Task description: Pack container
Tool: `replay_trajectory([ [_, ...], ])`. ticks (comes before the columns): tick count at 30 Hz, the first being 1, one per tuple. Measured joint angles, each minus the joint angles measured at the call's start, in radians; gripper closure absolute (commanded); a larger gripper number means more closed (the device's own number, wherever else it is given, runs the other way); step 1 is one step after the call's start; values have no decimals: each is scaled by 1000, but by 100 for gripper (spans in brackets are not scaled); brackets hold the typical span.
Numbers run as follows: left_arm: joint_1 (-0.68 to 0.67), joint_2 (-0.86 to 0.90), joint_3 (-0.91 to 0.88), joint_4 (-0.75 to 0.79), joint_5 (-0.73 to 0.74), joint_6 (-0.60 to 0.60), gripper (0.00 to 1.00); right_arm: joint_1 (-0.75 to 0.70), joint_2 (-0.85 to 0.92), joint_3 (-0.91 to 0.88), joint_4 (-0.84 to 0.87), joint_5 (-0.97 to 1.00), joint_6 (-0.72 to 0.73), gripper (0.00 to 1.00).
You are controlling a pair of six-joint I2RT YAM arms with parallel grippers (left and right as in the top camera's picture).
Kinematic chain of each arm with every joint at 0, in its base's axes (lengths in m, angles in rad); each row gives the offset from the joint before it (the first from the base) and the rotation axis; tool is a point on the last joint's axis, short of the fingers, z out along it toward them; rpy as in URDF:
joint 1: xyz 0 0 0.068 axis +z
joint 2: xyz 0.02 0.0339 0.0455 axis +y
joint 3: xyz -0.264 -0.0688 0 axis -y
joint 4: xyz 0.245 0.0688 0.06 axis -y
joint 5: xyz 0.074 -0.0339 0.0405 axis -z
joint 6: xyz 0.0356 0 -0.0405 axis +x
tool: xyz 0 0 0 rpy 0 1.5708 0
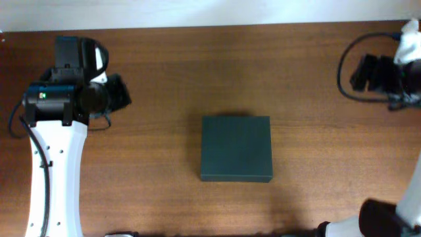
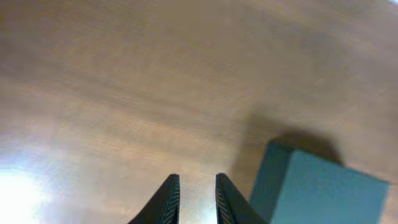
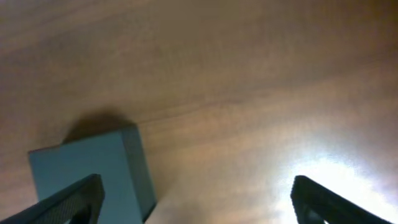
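Container closed on brown wooden table, left gripper nearly pressed together, right gripper spread wide

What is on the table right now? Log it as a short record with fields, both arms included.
container: dark green box, looks closed, lying flat near the middle of the table
left gripper: fingers close together, holding nothing, apart from the container
right gripper: fingers wide apart, holding nothing, apart from the container
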Motion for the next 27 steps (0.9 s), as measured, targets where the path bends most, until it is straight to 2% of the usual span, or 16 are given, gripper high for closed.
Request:
replay_trajectory([
  [10, 0, -6, 0, -166, -53, 0, 82, -16, -245, -381, 0, -3, 2, 1],
  [12, 0, -6, 0, -169, -56, 0, 69, -16, -274, -460, -2, -21, 2, 1],
  [13, 0, -6, 0, -169, -56, 0, 53, -16, -290, -499, -2, -35, 2, 1],
  [15, 0, -6, 0, -168, -58, 4, 33, -16, -321, -561, -2, -61, 2, 1],
  [19, 0, -6, 0, -162, -59, 2, 1, -16, -396, -632, -2, -88, 2, 1],
  [27, 0, -6, 0, -156, -63, 4, 1, -16, -542, -647, -2, -104, 2, 1],
])
